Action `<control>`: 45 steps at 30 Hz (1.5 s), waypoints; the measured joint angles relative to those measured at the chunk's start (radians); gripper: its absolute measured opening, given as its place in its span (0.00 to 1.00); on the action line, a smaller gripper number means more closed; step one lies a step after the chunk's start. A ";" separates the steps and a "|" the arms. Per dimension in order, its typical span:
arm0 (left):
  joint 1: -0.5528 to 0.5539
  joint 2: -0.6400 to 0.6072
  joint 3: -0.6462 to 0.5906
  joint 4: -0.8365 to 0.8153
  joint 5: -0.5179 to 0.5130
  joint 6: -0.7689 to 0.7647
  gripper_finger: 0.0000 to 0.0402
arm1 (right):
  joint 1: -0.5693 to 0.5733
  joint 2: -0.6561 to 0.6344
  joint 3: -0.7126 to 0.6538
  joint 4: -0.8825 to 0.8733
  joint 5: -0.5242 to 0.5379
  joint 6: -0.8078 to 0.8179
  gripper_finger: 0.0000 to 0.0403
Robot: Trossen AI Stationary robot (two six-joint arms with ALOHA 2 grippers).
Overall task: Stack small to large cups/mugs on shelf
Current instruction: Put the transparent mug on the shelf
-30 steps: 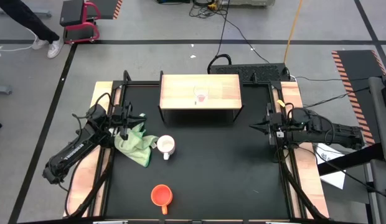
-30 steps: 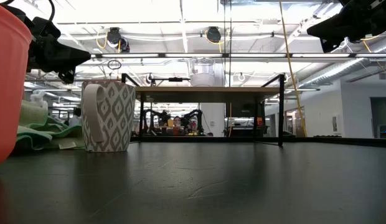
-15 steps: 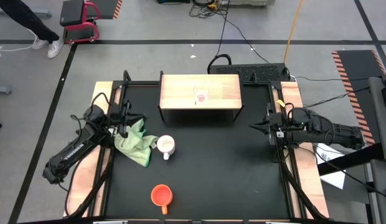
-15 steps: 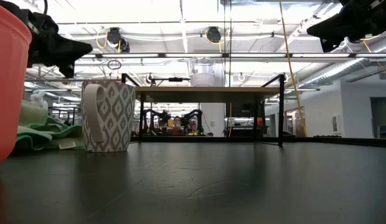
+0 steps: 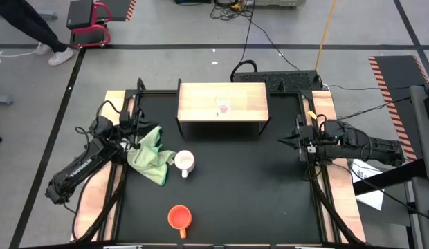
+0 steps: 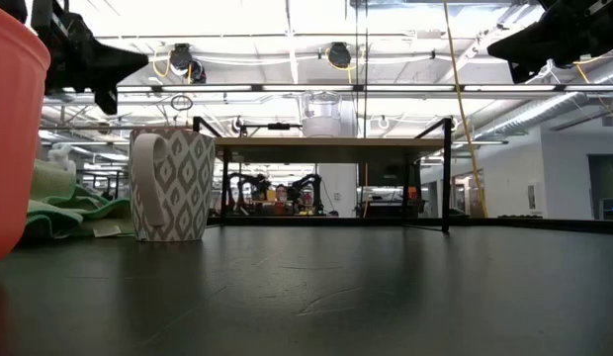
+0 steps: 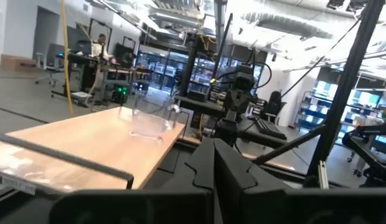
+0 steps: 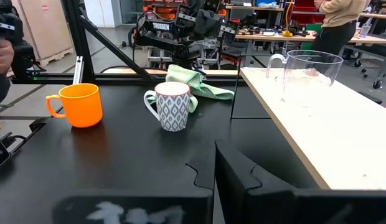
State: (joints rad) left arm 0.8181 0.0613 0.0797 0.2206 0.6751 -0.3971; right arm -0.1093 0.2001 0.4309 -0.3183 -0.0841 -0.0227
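Observation:
The clear glass cup (image 5: 223, 106) stands upright on the wooden top of the shelf (image 5: 201, 97), also seen as the glass cup (image 7: 152, 118) in the left wrist view. The white patterned mug (image 5: 185, 162) stands on the black table beside the green cloth. The orange mug (image 5: 178, 217) stands near the table's near edge. My left gripper (image 5: 142, 130) is shut and hovers above the cloth's far end, left of the shelf. My right gripper (image 5: 285, 142) is shut and waits at the table's right side, pointing left.
A crumpled green cloth (image 5: 151, 155) lies left of the white mug (image 8: 173, 107). The shelf's thin black legs (image 6: 447, 178) stand on the table's far half. Black frame rails (image 5: 124, 117) run along both sides. Bare black table (image 5: 249, 194) spreads between the mugs and my right arm.
My left gripper has risen and shifted slightly toward the table's far edge, staying shut. The mugs, the glass cup and the cloth have stayed in place.

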 joint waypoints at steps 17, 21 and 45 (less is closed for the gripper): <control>-0.005 0.445 0.229 0.093 -0.018 0.112 0.00 | 0.000 0.000 0.000 -0.008 0.000 0.000 0.00; -0.028 0.533 0.282 0.138 0.002 0.137 0.00 | 0.000 0.000 0.000 -0.008 0.000 0.000 0.00; -0.114 0.695 0.366 0.140 -0.095 0.169 0.00 | 0.000 0.000 0.000 -0.016 0.000 0.003 0.00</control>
State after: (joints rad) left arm 0.7040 0.7560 0.4454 0.3610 0.5804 -0.2279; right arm -0.1093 0.2005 0.4313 -0.3340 -0.0845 -0.0196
